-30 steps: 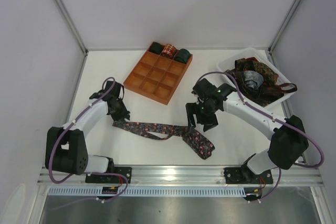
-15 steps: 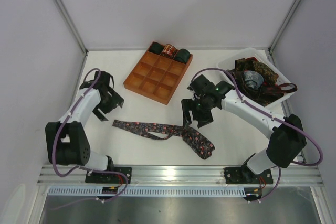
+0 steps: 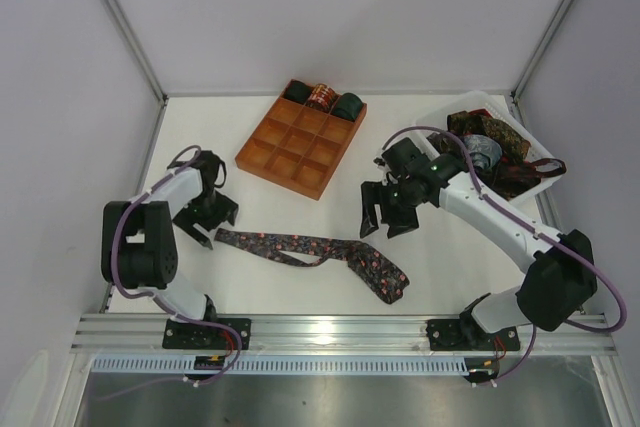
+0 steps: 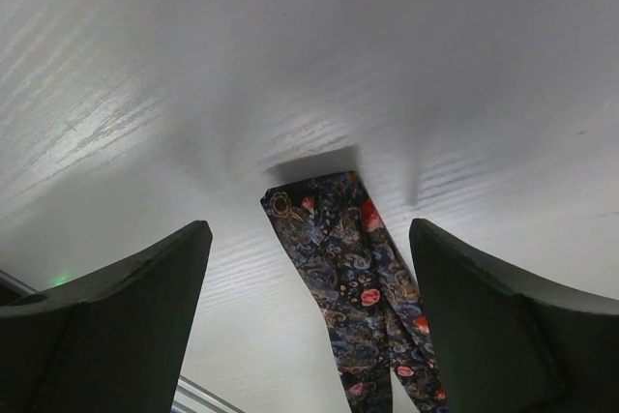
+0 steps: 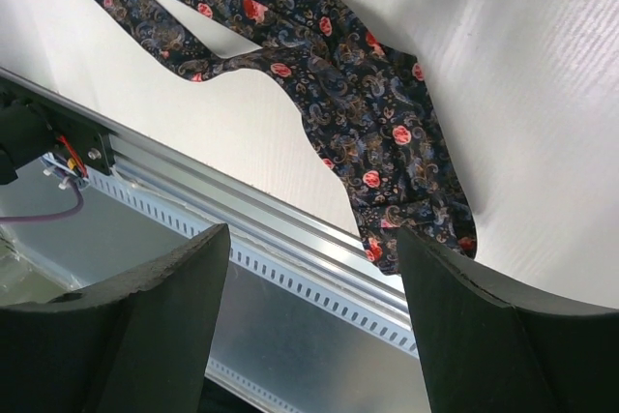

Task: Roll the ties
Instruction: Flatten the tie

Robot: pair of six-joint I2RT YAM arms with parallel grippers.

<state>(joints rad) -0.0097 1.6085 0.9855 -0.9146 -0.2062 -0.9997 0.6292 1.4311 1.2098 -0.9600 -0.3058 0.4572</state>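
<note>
A dark tie with a red floral print (image 3: 310,250) lies flat across the near table, narrow end left and wide end right. My left gripper (image 3: 208,225) stands open just left of the narrow end. In the left wrist view the tie's tip (image 4: 353,268) lies on the table between the spread fingers of the left gripper (image 4: 309,229), untouched. My right gripper (image 3: 385,224) hangs open above and right of the tie's middle. In the right wrist view the wide end (image 5: 387,142) lies beyond the right gripper (image 5: 311,232). Three rolled ties (image 3: 321,97) sit in the tray's back row.
The orange-brown gridded tray (image 3: 300,157) stands at the back centre. A white bin (image 3: 432,125) at the back right holds a heap of loose ties (image 3: 500,152). The metal rail (image 3: 330,327) runs along the near edge.
My left gripper has opened and come down at the tie's narrow end. My right gripper has barely moved.
</note>
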